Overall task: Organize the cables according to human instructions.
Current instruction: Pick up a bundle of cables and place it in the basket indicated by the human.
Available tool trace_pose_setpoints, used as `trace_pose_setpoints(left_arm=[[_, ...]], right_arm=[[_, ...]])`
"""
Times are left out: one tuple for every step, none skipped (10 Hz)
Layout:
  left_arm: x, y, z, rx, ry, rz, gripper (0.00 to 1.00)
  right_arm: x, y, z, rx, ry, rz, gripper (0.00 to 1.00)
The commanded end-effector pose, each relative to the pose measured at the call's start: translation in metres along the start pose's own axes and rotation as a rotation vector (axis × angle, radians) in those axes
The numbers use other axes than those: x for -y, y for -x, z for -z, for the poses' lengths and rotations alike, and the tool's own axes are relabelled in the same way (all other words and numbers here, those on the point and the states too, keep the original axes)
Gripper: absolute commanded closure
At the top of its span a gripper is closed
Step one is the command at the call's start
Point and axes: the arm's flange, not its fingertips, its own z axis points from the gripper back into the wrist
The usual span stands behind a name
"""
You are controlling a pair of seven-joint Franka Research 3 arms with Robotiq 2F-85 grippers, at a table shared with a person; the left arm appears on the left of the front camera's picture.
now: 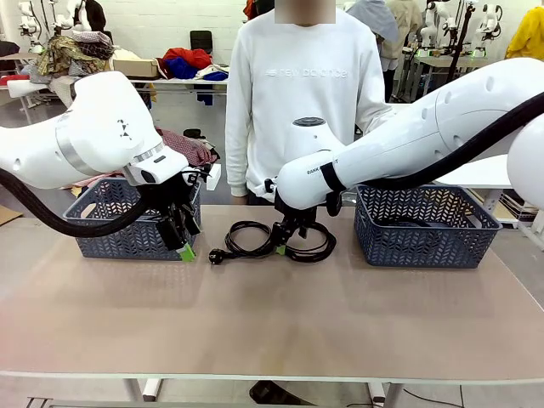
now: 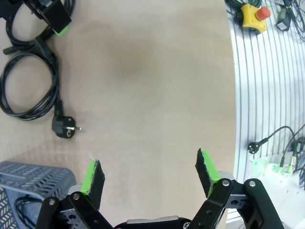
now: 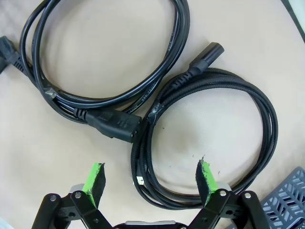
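Seeing right gripper (image 3: 151,169) wide open, empty, above two cables (image 3: 114,124) left on bench (image 1: 272,331); left gripper (image 2: 148,162) also open and empty, by left basket. Looks about half done.

- Bright, soft light falls from above.
- Faint, fuzzy shadows lie on the table (image 1: 272,331).
- The cables (image 3: 157,109) look sharp up close.
- The wrist pictures bend at the edges.
- The far room looks a little blurry.

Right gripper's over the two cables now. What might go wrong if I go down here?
1. The right gripper hangs open over the braided cable where the smooth cable's connector lies against it; closing may catch both.
2. Gripped by one strand, the coil could sag open and snag on the rim of the right basket.
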Motion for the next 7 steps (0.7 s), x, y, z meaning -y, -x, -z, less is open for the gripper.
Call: trace_pose_setpoints(left_arm=[[0.000,0.000,-0.001,0.000,-0.004,-0.001,0.00],[0.000,0.000,-0.001,0.000,-0.004,-0.001,0.00],[0.000,0.000,-0.001,0.000,-0.004,-0.001,0.00],[0.000,0.000,-0.001,0.000,-0.004,-0.001,0.00],[0.000,0.000,-0.001,0.000,-0.004,-0.001,0.00],[0.000,0.000,-0.001,0.000,-0.004,-0.001,0.00],[0.000,0.000,-0.001,0.000,-0.004,-0.001,0.00]], right_arm=[[0.002,-0.006,0.004,0.008,0.004,0.037,0.00],[0.002,-0.007,0.005,0.007,0.001,0.037,0.00],[0.002,-0.009,0.007,0.009,0.002,0.043,0.00],[0.003,-0.011,0.009,0.010,0.000,0.054,0.00],[0.004,-0.013,0.012,0.006,0.011,0.068,0.00],[0.004,-0.015,0.014,0.004,0.020,0.083,0.00],[0.005,-0.017,0.017,-0.001,0.027,0.094,0.00]])
